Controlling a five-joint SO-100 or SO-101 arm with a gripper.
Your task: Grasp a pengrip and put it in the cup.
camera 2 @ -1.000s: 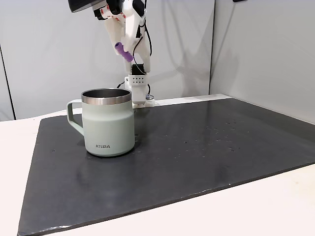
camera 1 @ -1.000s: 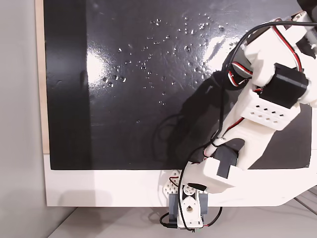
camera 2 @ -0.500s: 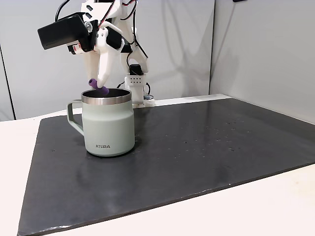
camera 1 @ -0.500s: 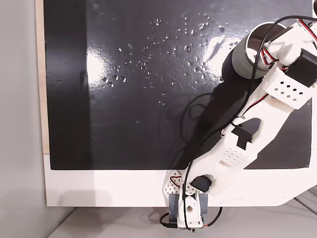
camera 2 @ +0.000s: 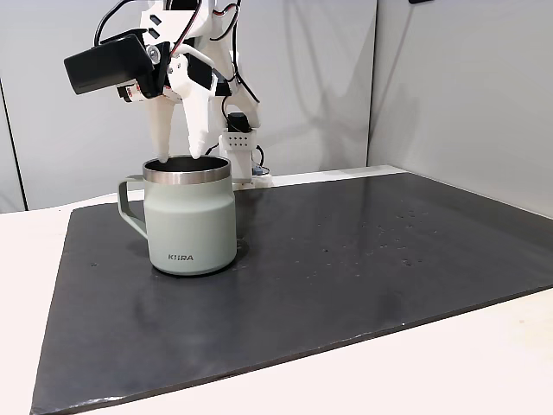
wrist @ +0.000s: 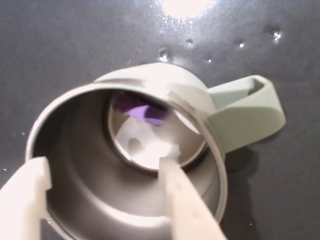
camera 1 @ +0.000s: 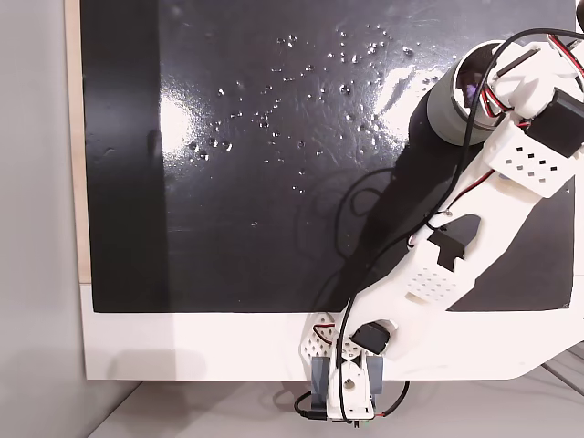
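The pale grey-green cup [camera 2: 188,220] stands on the left part of the black mat in a fixed view, its handle pointing left. My gripper [camera 2: 179,156] hangs just above its steel rim, open, with both white fingers [camera 2: 197,130] pointing down and nothing between them. In the wrist view I look straight into the cup [wrist: 247,112]. The light-purple pengrip [wrist: 142,111] lies on its shiny bottom, below my spread gripper [wrist: 102,165]. From above, the cup [camera 1: 443,109] sits at the mat's top right with a purple speck, the pengrip [camera 1: 469,89], inside, partly under my arm.
The black mat [camera 2: 346,259] lies on a white table [camera 1: 182,342] and has small shiny specks [camera 1: 301,91] on it. My arm's base [camera 1: 345,388] is fixed at the table's lower edge. Grey walls [camera 2: 449,86] stand behind the table.
My arm swung over the cup and lowered the pengrip to its rim. The gripper then opened, and the pengrip dropped from the fingers to the cup's bottom.
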